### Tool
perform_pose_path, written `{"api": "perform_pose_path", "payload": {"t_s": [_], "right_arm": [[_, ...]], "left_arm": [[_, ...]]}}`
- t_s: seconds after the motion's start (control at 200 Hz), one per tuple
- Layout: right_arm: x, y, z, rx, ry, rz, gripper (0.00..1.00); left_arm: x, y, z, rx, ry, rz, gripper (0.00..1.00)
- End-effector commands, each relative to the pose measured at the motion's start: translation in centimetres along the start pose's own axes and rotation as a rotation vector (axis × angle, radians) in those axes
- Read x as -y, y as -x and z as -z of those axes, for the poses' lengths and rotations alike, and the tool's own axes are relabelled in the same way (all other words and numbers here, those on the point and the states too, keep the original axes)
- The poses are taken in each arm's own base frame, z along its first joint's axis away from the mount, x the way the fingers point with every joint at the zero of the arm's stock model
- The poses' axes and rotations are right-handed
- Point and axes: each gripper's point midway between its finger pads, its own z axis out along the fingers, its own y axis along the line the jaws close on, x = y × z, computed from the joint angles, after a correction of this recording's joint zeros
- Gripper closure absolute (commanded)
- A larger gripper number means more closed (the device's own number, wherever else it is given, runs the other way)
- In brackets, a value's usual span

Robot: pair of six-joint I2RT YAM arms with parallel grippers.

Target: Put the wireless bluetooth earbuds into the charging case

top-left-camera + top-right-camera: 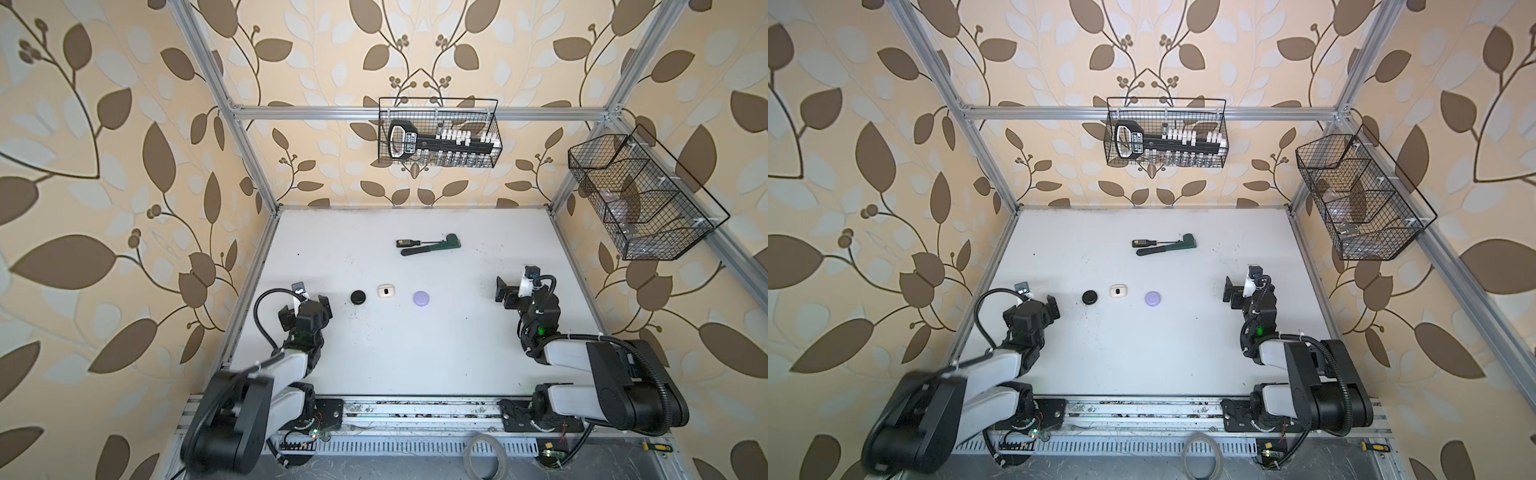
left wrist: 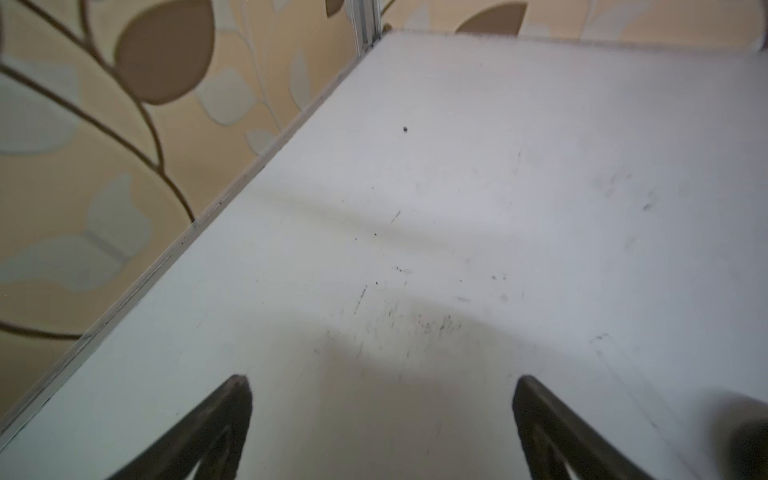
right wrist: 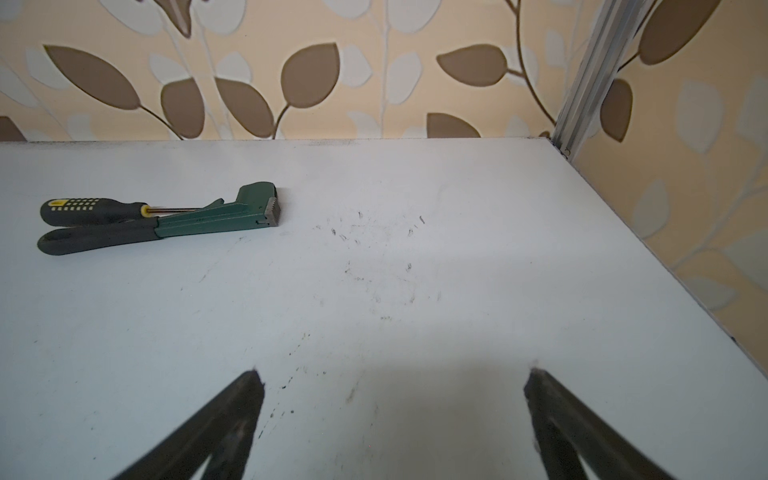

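Note:
Three small charging cases lie in a row on the white table in both top views: a black round one, a white one and a lavender round one. All look closed. The earbuds are hidden or out of view. My left gripper stands open left of the black case, over bare table. My right gripper is open to the right of the lavender case, a good gap away. Nothing sits between either pair of fingers.
A black-and-yellow screwdriver and a green hammer tacker lie together behind the cases. A wire basket with tools hangs on the back wall, another wire basket on the right wall. A tape roll lies below the front rail.

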Motion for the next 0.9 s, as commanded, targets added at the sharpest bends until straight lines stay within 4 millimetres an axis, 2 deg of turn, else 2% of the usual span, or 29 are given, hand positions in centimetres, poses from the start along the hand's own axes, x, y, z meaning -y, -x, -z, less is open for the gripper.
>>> {"api": "perform_pose_path", "payload": {"t_s": [0.0, 0.025, 0.055, 0.11, 0.185, 0.32, 0.895], "right_arm": [[0.0, 1.0, 0.0, 0.040, -0.007, 0.023, 0.00], [0.0, 1.0, 0.1, 0.040, -0.008, 0.022, 0.00], [0.0, 1.0, 0.1, 0.040, -0.007, 0.022, 0.00], [0.0, 0.9, 0.1, 0.038, -0.008, 0.023, 0.00], [0.0, 1.0, 0.0, 0.039, -0.009, 0.022, 0.00], [0.0, 1.1, 0.1, 0.042, -0.009, 0.022, 0.00], [-0.1, 1.0, 0.0, 0.038, -0.021, 0.029, 0.00]], "left_arm": [[1.9, 4.9, -3.7, 0.100, -0.008, 0.040, 0.01], [1.5, 4.8, -4.4, 0.134, 0.011, 0.049, 0.01], [1.3, 5.4, -4.1, 0.168, 0.002, 0.067, 0.01], [1.1, 4.6, -4.1, 0.066, -0.028, 0.097, 0.01], [1.4, 4.8, -4.4, 0.112, -0.076, 0.108, 0.01], [2.6, 4.5, -4.6, 0.070, -0.152, 0.071, 0.01], [2.9, 4.6, -4.6, 0.048, -0.156, 0.058, 0.01]]}}
